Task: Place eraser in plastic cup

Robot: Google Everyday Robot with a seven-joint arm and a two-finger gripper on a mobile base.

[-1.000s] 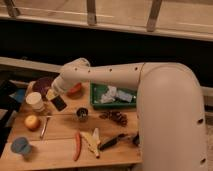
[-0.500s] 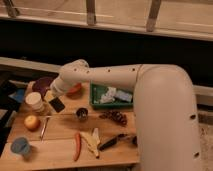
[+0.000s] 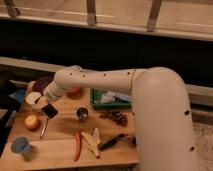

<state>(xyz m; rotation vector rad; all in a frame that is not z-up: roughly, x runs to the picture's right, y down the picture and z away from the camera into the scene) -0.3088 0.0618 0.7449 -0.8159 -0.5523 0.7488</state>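
My gripper (image 3: 48, 108) is at the left side of the wooden table (image 3: 60, 157), at the end of the white arm (image 3: 95, 80). It is shut on the eraser (image 3: 51, 112), a small dark block held well above the tabletop. The light-blue plastic cup (image 3: 21, 146) stands upright at the front left corner, down and to the left of the gripper and well apart from it. The eraser is beside the white cup (image 3: 34, 99), not over the blue one.
A purple bowl (image 3: 43, 82) sits at the back left. An orange fruit (image 3: 32, 122) and a thin stick (image 3: 44, 128) lie between gripper and blue cup. A metal cup (image 3: 82, 114), green tray (image 3: 112, 98), pine cone (image 3: 116, 118), banana (image 3: 93, 142) and red pepper (image 3: 77, 146) lie to the right.
The gripper with the eraser has moved a little left and toward the front of the table. Nothing else has moved.
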